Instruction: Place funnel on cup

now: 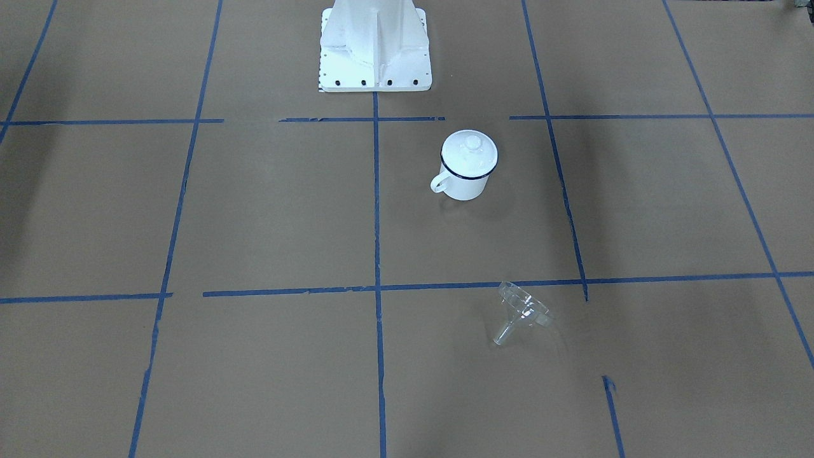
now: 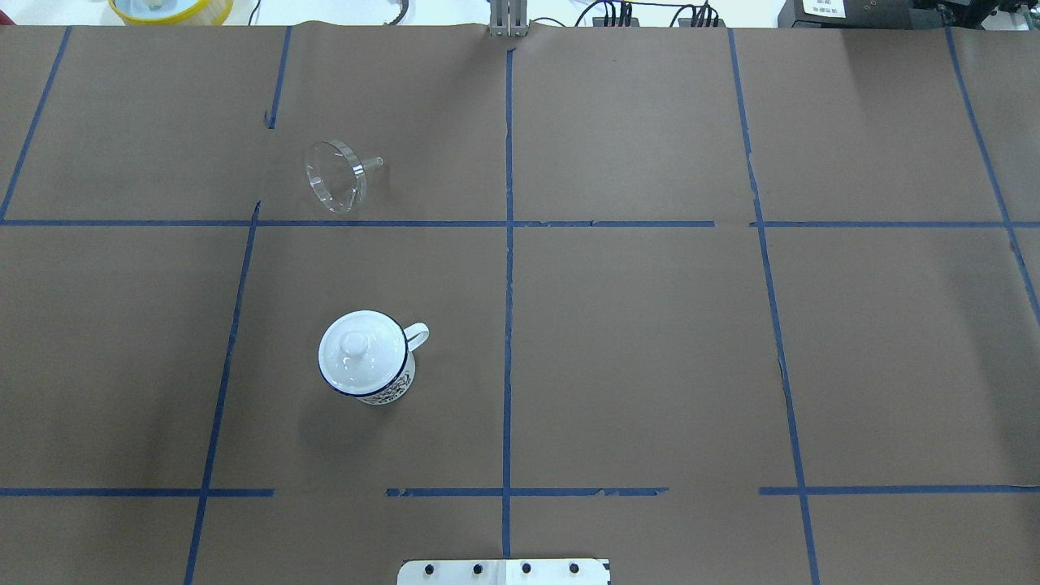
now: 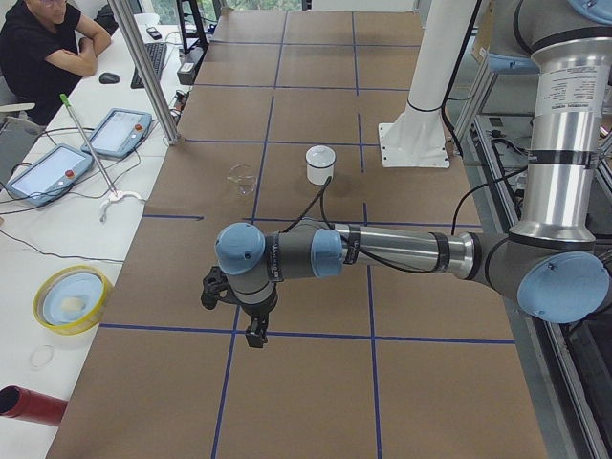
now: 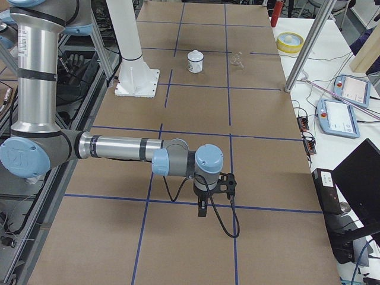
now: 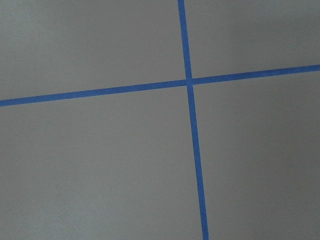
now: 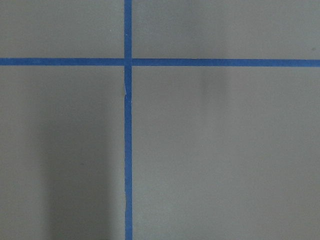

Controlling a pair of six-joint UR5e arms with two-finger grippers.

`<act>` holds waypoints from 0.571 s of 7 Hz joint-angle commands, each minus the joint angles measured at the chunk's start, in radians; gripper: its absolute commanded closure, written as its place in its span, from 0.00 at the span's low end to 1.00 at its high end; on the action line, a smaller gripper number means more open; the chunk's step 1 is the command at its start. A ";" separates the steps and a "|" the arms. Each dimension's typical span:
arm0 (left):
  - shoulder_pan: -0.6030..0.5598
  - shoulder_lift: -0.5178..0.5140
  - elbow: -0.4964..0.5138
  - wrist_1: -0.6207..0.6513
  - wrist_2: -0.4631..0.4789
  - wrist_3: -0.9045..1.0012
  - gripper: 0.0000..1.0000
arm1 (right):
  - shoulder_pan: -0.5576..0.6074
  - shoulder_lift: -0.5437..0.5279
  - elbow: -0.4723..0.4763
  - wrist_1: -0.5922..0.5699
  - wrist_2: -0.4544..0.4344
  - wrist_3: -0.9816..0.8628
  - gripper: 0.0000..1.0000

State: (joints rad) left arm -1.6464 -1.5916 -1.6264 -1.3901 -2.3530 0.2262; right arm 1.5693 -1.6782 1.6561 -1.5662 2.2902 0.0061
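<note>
The table (image 2: pixel 650 366) is covered in brown paper, marked into large squares by blue tape lines (image 2: pixel 509 284) and lit evenly with only soft shadows. Along one long side runs a white bench (image 3: pixel 29 234) carrying two handheld screens (image 3: pixel 43 172), cables and a yellow dish (image 3: pixel 72 298). A metal post (image 3: pixel 142 67) rises at its edge, and a person in a black shirt (image 3: pixel 43 48) sits behind it.

The cup (image 2: pixel 390 390) is white, with a thin dark blue rim and a dark pattern on its side. The funnel (image 2: pixel 335 177) is clear. The table (image 2: pixel 650 341) is brown with blue grid lines.
</note>
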 commanded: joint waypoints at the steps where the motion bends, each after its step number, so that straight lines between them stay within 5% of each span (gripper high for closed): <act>1: -0.003 -0.007 0.010 -0.006 -0.002 -0.031 0.00 | 0.000 0.000 0.001 0.000 0.000 0.000 0.00; 4: -0.003 -0.007 0.008 -0.009 0.001 -0.027 0.00 | 0.000 0.000 -0.001 0.000 0.000 0.000 0.00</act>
State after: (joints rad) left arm -1.6489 -1.5973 -1.6177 -1.3984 -2.3529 0.1987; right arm 1.5693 -1.6782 1.6553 -1.5662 2.2903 0.0061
